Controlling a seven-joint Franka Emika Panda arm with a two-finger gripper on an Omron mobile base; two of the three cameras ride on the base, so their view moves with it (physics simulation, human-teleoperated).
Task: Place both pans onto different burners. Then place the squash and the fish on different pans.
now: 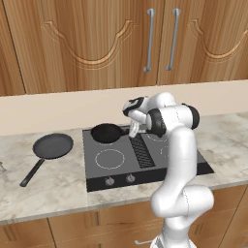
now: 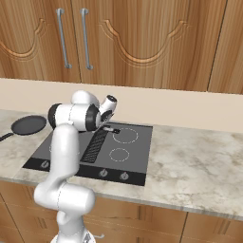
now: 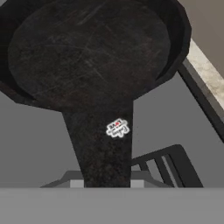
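Observation:
The smaller black pan (image 1: 106, 132) is at the back left of the dark cooktop (image 1: 116, 170), over a burner that it hides. In the hand view its bowl (image 3: 87, 52) is up top and its handle (image 3: 103, 144) runs down between my fingertips. My gripper (image 1: 133, 129) (image 3: 106, 183) is shut on that handle. The wider pan (image 1: 53, 145) (image 2: 28, 124) with the long handle lies on the counter left of the cooktop. A front left burner ring (image 1: 110, 158) is bare, as are two right burner rings (image 2: 126, 135) (image 2: 119, 154). The squash and the fish are out of view.
A black ribbed vent strip (image 1: 142, 151) (image 2: 95, 144) runs down the cooktop's middle, right beside my hand. Knobs (image 1: 110, 181) line its front panel. Marble counter (image 2: 190, 161) stretches to the right; wooden wall cabinets (image 1: 97, 43) hang above the backsplash.

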